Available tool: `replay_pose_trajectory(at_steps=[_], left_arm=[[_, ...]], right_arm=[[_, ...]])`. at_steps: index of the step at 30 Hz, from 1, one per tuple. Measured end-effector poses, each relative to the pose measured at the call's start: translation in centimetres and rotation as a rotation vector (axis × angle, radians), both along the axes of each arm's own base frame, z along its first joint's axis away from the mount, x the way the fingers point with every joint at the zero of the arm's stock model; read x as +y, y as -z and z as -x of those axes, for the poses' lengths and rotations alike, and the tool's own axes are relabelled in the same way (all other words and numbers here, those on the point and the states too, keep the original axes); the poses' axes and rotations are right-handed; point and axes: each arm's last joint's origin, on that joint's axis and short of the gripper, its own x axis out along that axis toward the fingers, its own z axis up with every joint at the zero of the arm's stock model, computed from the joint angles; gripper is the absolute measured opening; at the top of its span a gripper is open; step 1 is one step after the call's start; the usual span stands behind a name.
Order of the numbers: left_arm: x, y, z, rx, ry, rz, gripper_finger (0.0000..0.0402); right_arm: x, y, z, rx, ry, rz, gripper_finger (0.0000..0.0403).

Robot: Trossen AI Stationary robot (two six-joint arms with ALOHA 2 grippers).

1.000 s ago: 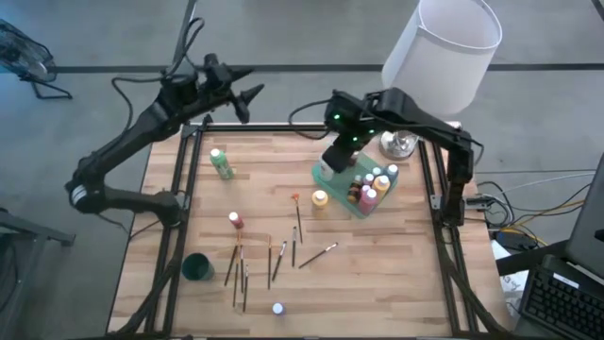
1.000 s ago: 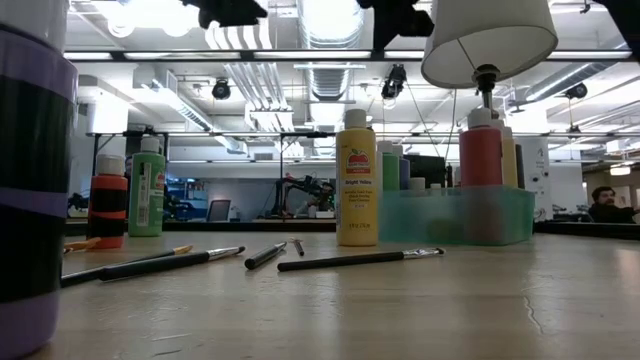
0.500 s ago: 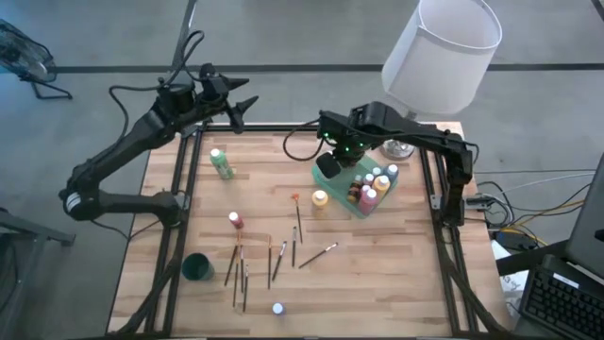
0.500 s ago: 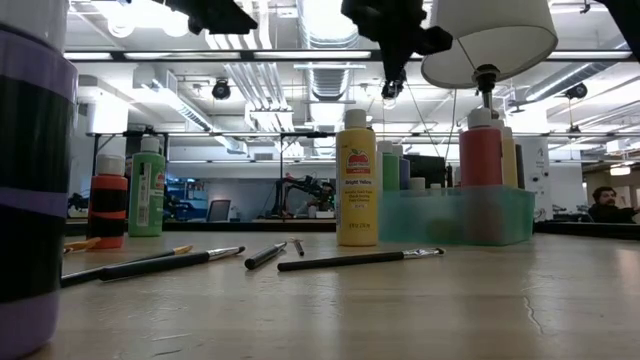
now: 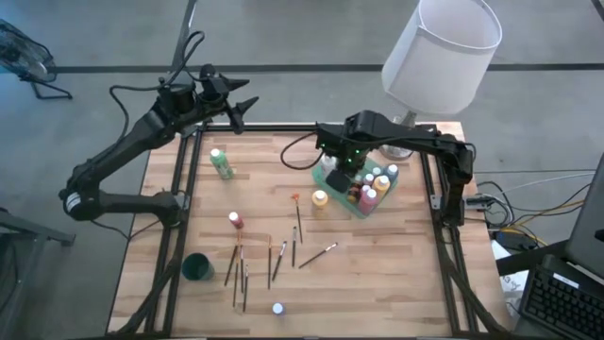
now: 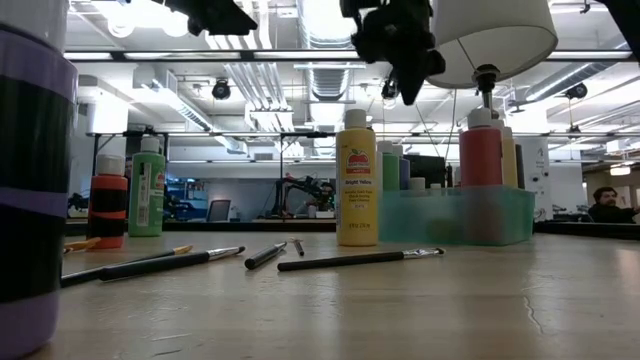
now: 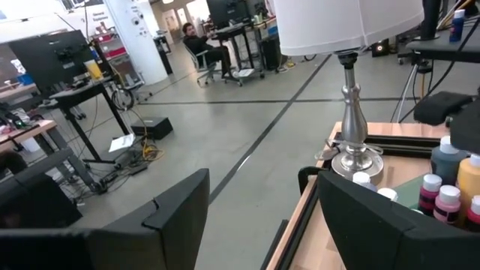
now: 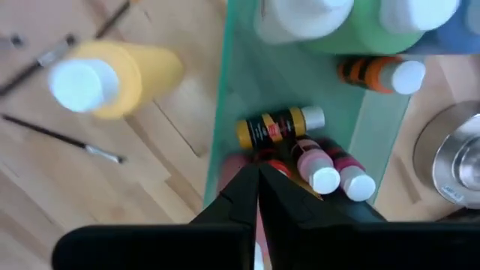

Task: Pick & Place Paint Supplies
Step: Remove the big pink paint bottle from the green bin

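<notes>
Above the green tray (image 5: 377,201) of paint bottles (image 5: 370,185) — right gripper (image 5: 332,166), fingers clenched empty; left gripper (image 5: 238,104) released.

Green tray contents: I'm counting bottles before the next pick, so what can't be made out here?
- Tray, high view: the right gripper, shut, hangs over its far-left part and hides what lies under it.
- Low view: the frosted tray wall blurs the bottles' lower parts; the red bottle blocks those behind.
- Right wrist view: bottles are cut off at the picture's edge.
- Left wrist view: the finger covers part of the tray.
</notes>
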Motion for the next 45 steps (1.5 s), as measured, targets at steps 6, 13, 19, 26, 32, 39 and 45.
replay_pose_trajectory(at_steps=[6,13,19,26,32,39,45], left_arm=[[0.0,0.0,0.0,-0.002,0.0,0.007,0.0252],[0.0,0.1,0.0,0.004,-0.001,0.013,0.0252],[0.0,0.1,0.0,0.004,-0.001,0.013,0.0252],[0.0,0.1,0.0,0.004,-0.001,0.014,0.0252],[0.0,0.1,0.0,0.004,-0.001,0.014,0.0252],[0.0,0.1,0.0,0.005,-0.001,0.014,0.0252],[0.0,0.1,0.0,0.007,-0.001,0.016,0.0252]], right_arm=[[-0.5,1.9,0.3,0.071,0.014,-0.031,0.0059],[-0.5,3.9,0.8,0.149,0.138,-0.065,0.0121],[-0.6,5.0,0.4,0.125,0.153,-0.073,0.0161],[-0.9,5.8,-0.6,0.067,0.219,-0.062,0.0189],[-1.3,8.5,-1.9,0.147,0.269,-0.074,0.0187],[-1.4,9.9,-2.5,0.19,0.359,-0.101,0.0176],[-1.4,9.9,-2.5,0.185,0.449,-0.075,0.0182]])
